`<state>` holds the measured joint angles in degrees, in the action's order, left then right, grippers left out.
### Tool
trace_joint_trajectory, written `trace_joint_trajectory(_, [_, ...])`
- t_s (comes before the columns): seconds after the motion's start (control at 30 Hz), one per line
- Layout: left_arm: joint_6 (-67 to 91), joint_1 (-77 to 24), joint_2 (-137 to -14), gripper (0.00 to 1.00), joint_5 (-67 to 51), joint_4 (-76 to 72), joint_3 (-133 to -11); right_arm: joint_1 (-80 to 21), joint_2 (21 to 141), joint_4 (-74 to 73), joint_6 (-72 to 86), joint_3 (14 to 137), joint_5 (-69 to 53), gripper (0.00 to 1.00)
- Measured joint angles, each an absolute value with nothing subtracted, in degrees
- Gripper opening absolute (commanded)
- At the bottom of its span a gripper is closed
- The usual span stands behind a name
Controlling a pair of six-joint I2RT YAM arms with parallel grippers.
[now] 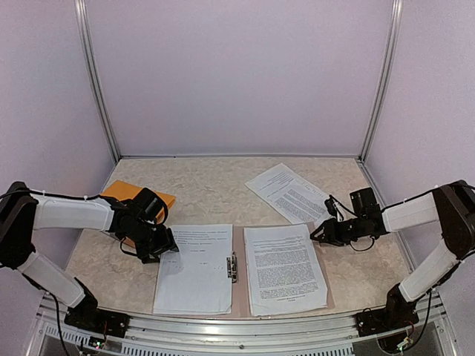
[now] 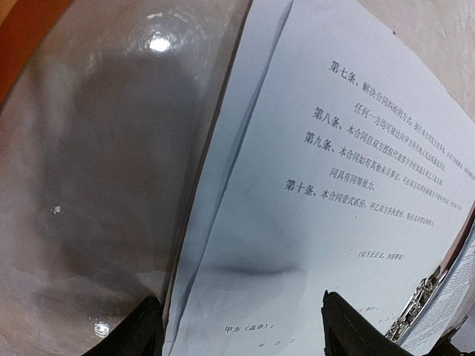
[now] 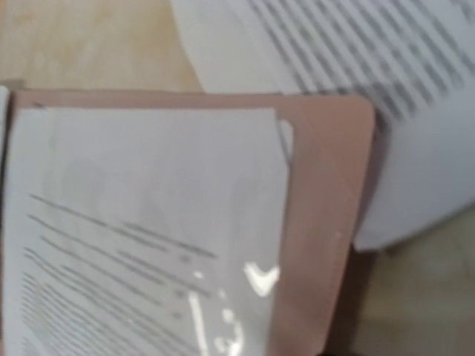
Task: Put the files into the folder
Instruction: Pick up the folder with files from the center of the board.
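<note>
Folder (image 3: 319,222) lies open at the near table edge with the left sheet (image 1: 194,268) and right sheet (image 1: 284,268) on its halves; the loose sheet (image 1: 288,191) lies just beyond its far right corner. Left gripper (image 1: 167,248): jaws apart, left sheet's outer edge between the fingers (image 2: 141,334). Right gripper (image 1: 318,233): at that far right corner, jaw state cannot be told.

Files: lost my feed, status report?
Left pincer open at left sheet. Right pincer by folder corner, jaws unclear. One file loose behind folder. Nothing blocking.
</note>
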<state>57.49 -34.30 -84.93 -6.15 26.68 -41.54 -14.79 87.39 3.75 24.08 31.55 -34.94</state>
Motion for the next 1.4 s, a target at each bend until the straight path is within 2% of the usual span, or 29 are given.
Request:
trace_joint_trajectory(0.47, [57.34,-34.48,-85.17,0.70,-5.82,26.68,-41.54,-13.61,89.06,4.75,22.41,30.96,-37.12,0.37])
trace_joint_trajectory(0.83, [57.34,-34.48,-85.23,0.70,-5.65,27.03,-41.87,-13.10,85.76,19.73,40.18,21.43,-38.13,0.38])
trace_joint_trajectory(1.0, [57.36,-34.48,-85.19,0.70,-5.61,27.03,-41.87,-13.10,82.63,25.85,48.75,17.30,-38.02,0.40])
trace_joint_trajectory(1.23, [57.36,-34.50,-85.23,0.70,-5.61,27.03,-41.87,-13.30,79.57,26.85,52.18,16.93,-38.26,0.45])
trace_joint_trajectory(1.4, [57.36,-34.50,-85.25,0.70,-5.61,27.05,-41.91,-13.34,79.35,27.38,53.91,16.88,-38.35,0.53])
